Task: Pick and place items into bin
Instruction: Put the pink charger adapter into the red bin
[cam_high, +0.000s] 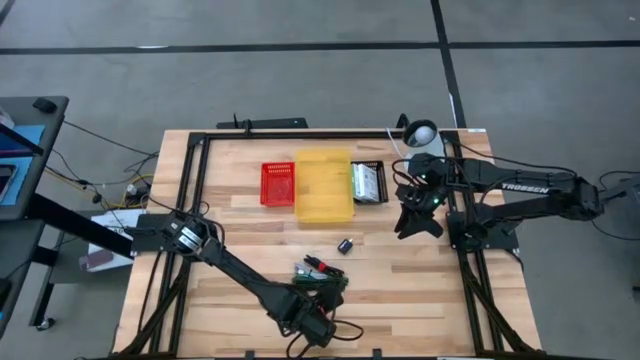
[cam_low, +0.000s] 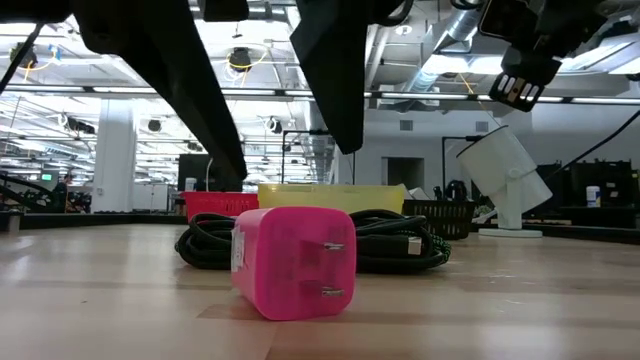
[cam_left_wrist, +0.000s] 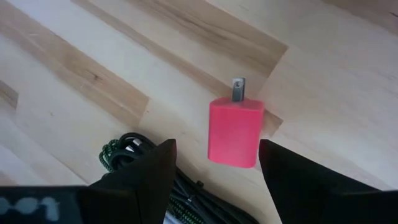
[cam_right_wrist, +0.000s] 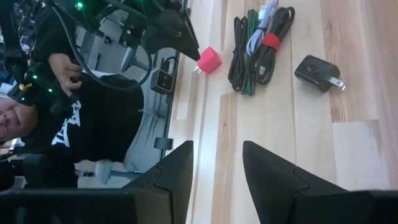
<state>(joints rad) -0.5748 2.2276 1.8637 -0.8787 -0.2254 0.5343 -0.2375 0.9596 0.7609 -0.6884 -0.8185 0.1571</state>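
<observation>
A pink plug-in charger (cam_left_wrist: 235, 134) lies on its side on the wooden table, prongs pointing away from my left gripper (cam_left_wrist: 216, 144). That gripper hovers just above it, open, one finger on either side, touching nothing; in the high view the left gripper (cam_high: 322, 298) hides the charger. A bundle of black and green cords (cam_low: 390, 240) lies right behind the charger (cam_low: 295, 262). A black charger (cam_high: 345, 245) rests farther in. The yellow bin (cam_high: 323, 185) stands at the far middle. My right gripper (cam_right_wrist: 217, 146) hangs open above the table's right side.
A red basket (cam_high: 277, 184) and a black basket (cam_high: 368, 183) flank the yellow bin. A white lamp (cam_high: 420, 132) stands at the far right corner. A person (cam_right_wrist: 68, 118) sits beyond the table's near edge. Bare wood lies between the cords and the bins.
</observation>
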